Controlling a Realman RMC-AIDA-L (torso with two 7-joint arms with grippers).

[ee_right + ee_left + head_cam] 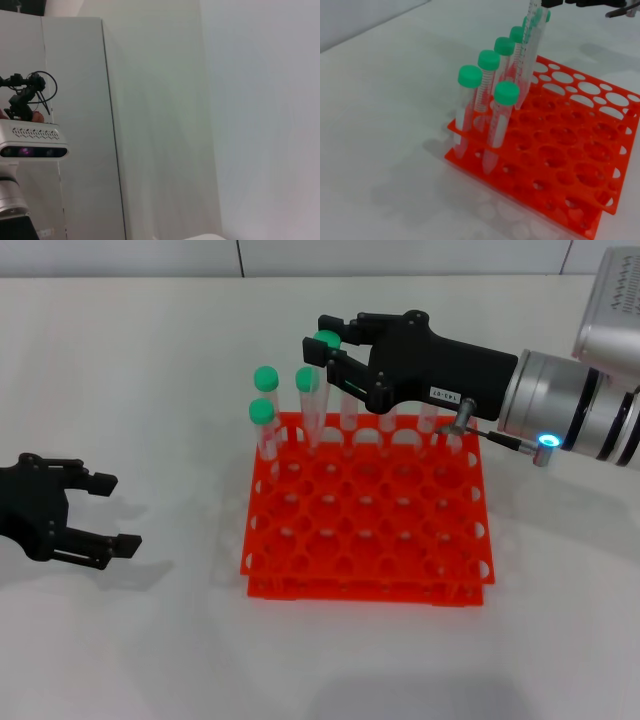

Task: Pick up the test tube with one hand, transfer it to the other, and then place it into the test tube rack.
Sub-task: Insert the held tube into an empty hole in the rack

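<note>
My right gripper [322, 341], black with a white label, reaches over the back of the orange-red test tube rack [366, 575]. It is shut on the green cap of the test tube [325, 339]. In the left wrist view the test tube [529, 55] hangs slightly tilted, and its lower end sits at a hole near the rack's [580, 170] back row. My left gripper [92, 510] rests open and empty over the table, to the left of the rack. The right wrist view shows none of these.
Several other green-capped tubes [264, 378] stand in the rack's back rows [488, 61], close beside the held one. One [506, 93] stands a row nearer. The other holes are unfilled. White table surrounds the rack.
</note>
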